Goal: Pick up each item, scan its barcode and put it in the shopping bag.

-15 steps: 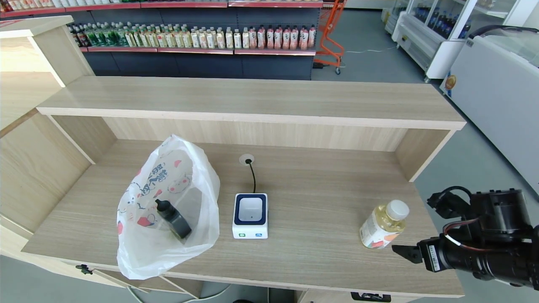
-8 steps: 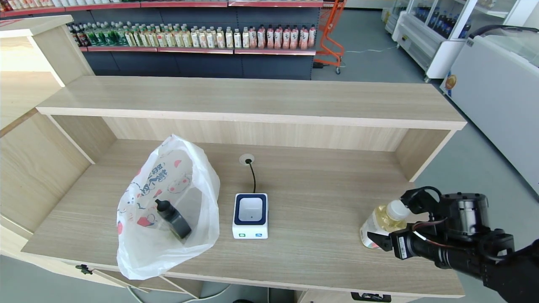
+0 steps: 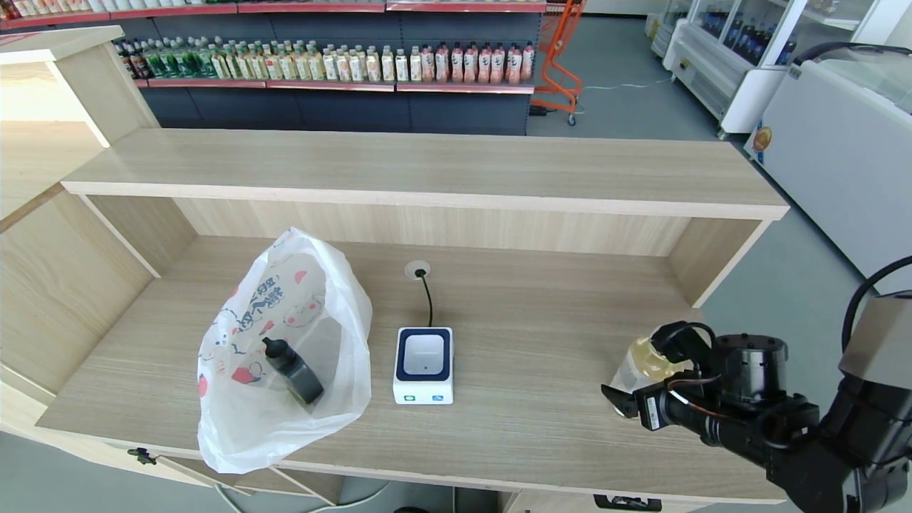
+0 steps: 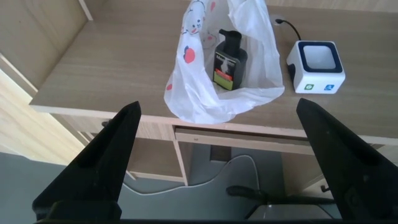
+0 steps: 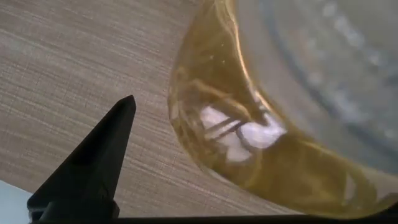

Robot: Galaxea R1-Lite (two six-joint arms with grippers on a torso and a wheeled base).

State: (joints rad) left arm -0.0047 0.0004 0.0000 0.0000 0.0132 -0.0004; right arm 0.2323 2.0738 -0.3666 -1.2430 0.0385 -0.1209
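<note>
A clear bottle of yellow drink (image 3: 636,365) stands upright at the right end of the wooden counter (image 3: 541,313). My right gripper (image 3: 630,383) is open around its lower half, one dark finger (image 5: 102,155) a small gap away from the bottle's wall (image 5: 261,112). The wrist hides the cap. The white printed shopping bag (image 3: 285,349) lies open at the left, with a black pump bottle (image 3: 293,372) inside it. My left gripper (image 4: 217,109) hangs open off the counter's front edge, facing the bag (image 4: 199,93) and the pump bottle (image 4: 227,59).
A white barcode scanner with a dark blue frame (image 3: 423,365) sits mid-counter, its cable running to a hole behind it; it also appears beside the bag (image 4: 316,65). A raised shelf (image 3: 427,171) and side walls bound the counter.
My right arm has moved left across the counter's right end until its fingers came around the yellow bottle, covering the cap. Bag, scanner and bottle have stayed put.
</note>
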